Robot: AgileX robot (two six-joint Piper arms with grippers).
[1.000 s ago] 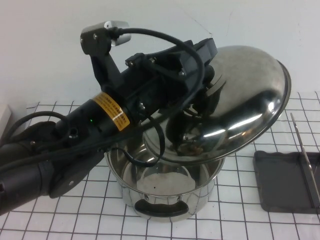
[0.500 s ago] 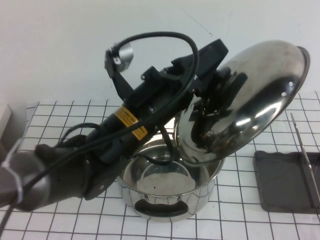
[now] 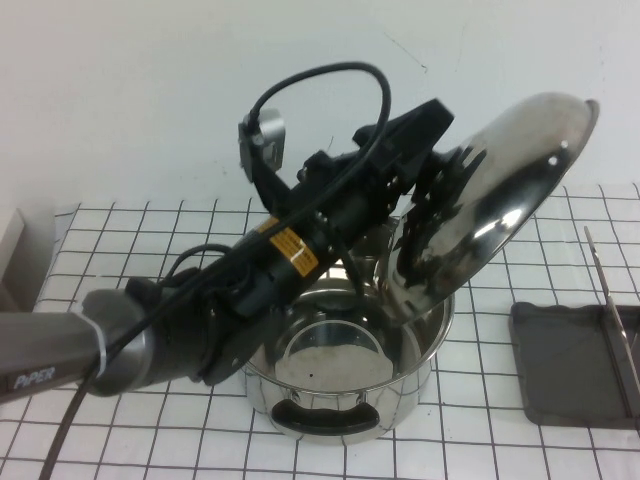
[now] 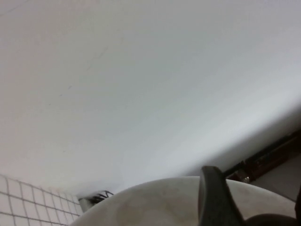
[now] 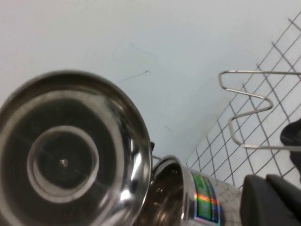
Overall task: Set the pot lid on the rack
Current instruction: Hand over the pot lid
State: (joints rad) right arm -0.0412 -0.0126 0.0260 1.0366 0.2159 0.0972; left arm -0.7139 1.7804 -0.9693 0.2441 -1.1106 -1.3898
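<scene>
Left gripper (image 3: 432,165) closed on the black knob of the pot lid (image 3: 500,190), holding it in the air, tipped steeply on edge with its dome facing the camera and its top rim at about one o'clock. Lid hanging above the far right edge of the open pot (image 3: 340,385), clear of it. Seen from the right wrist, hollow underside of the lid (image 5: 66,155) turned toward that camera, pot just beside it. Rack (image 3: 575,365) at four o'clock from the lid, well apart, on the checked cloth (image 3: 150,440), thin wire stand (image 3: 605,290) rising from its tray. Right gripper (image 5: 277,202) near the rack, low and outside the high view; closed, holding nothing.

Step in hand, by the look of it: holding the lifted lid out for the right gripper to take. Next move likely calling for the right gripper to open and close on the lid's rim, with the left then letting go.
</scene>
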